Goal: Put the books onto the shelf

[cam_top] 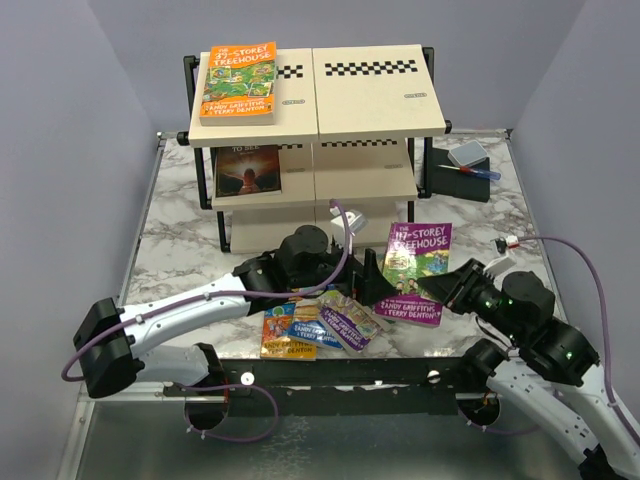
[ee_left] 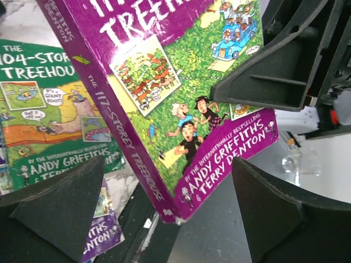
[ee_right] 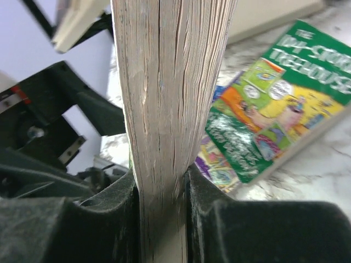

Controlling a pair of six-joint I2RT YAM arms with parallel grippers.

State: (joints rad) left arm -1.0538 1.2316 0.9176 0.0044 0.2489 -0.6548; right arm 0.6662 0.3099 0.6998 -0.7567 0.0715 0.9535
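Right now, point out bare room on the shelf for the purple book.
Free: the top board's right half, beside the orange book; the middle board's right half, beside the dark book. Crowded: the table's front middle, piled with loose books.

Overhead camera faces shelf; close wrist cameras share purple book

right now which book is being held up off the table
The purple book, pinched by its edge in the right gripper. The orange one and the dark one lie flat on the shelf; the rest lie in a pile on the table.
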